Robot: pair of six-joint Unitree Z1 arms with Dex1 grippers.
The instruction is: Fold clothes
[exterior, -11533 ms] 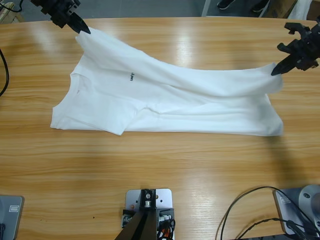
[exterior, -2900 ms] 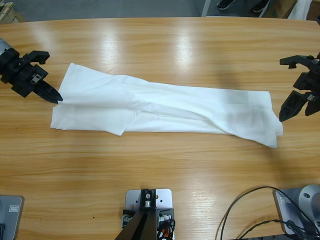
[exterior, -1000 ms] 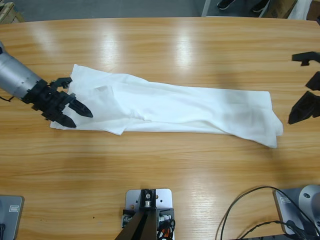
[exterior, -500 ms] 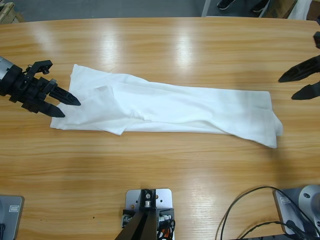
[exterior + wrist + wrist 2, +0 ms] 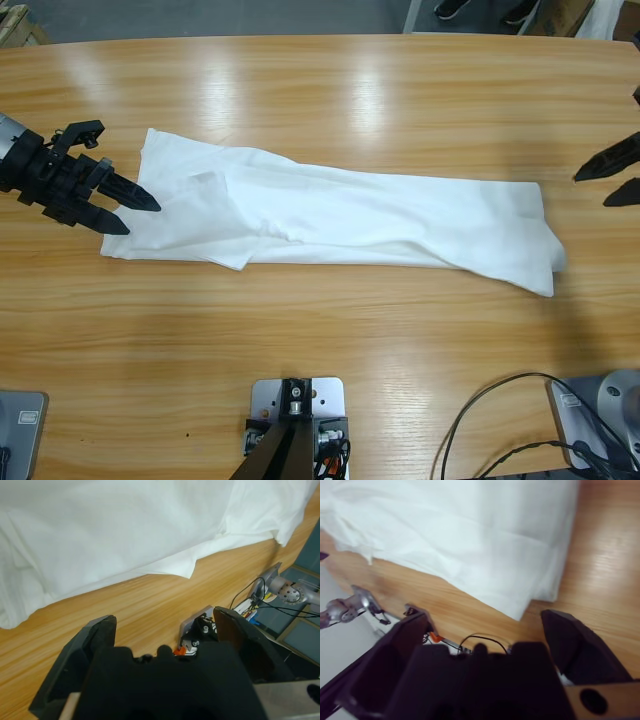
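Long wooden table (image 5: pixel 330 80) under everything, glossy with pale glare patches along the far half. Spread across its middle, lengthwise, a white T-shirt (image 5: pixel 340 215) folded into a long narrow band, lying flat on the wood, wider and layered at one end where a flap sits over the lower ply, tapering to a rumpled corner at the other end. Creases running along the band; no lettering or label visible on the upturned side. At the wide end, coming in from the side edge, the left gripper (image 5: pixel 125 212), both black jaws spread apart, empty, tips pointed at the cloth edge and just beside it, whether touching cannot be told; silver forearm behind it at the frame edge. In the left wrist view the same gripper (image 5: pixel 165 625) with jaws wide apart, nothing between them, white cloth (image 5: pixel 125 535) filling the upper part and bare wood below it. At the opposite side edge, the right gripper (image 5: pixel 612 178), only two black jaw tips in sight, parted and empty, apart from the shirt's narrow end. In the right wrist view that gripper (image 5: pixel 485 625) likewise gaping, holding nothing, the shirt's folded edge (image 5: pixel 470 540) above it over wood. Black cables (image 5: pixel 500 420) curling on the near edge of the table.
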